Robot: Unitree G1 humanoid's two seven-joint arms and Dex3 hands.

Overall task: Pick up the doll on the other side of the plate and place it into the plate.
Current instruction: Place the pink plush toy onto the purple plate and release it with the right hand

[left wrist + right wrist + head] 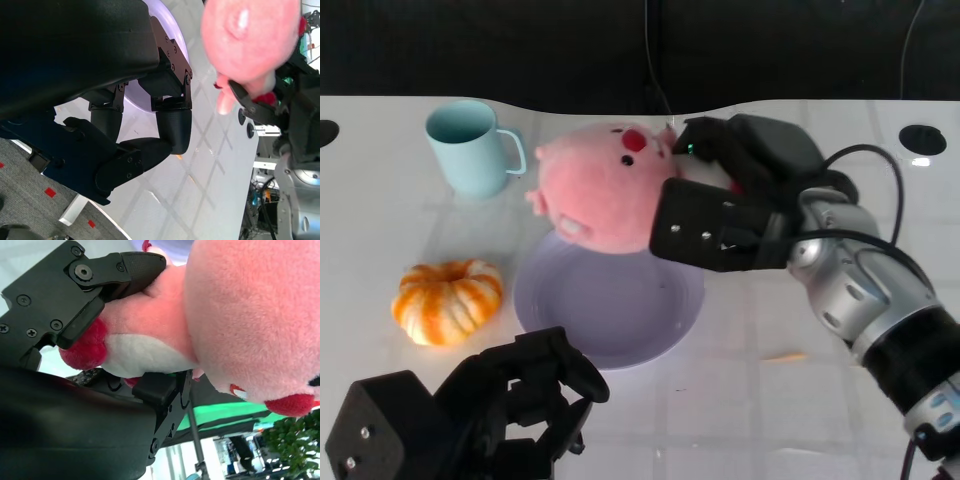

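A pink plush doll (pixel 600 190) with a red nose hangs over the far rim of the lavender plate (pixel 610 310), held by my right hand (pixel 730 200). In the right wrist view its fingers (pixel 115 275) press into the doll's pink and white body (pixel 240 315). The doll (pixel 247 40) also shows in the left wrist view, above the plate (pixel 175 35). My left hand (pixel 510 400) hovers near the table's front edge, just in front of the plate, its fingers (pixel 170 125) curled in with nothing in them.
A light blue mug (pixel 472 148) stands at the back left. An orange and white pumpkin (pixel 447 298) lies left of the plate. A small orange scrap (pixel 785 356) lies on the table right of the plate.
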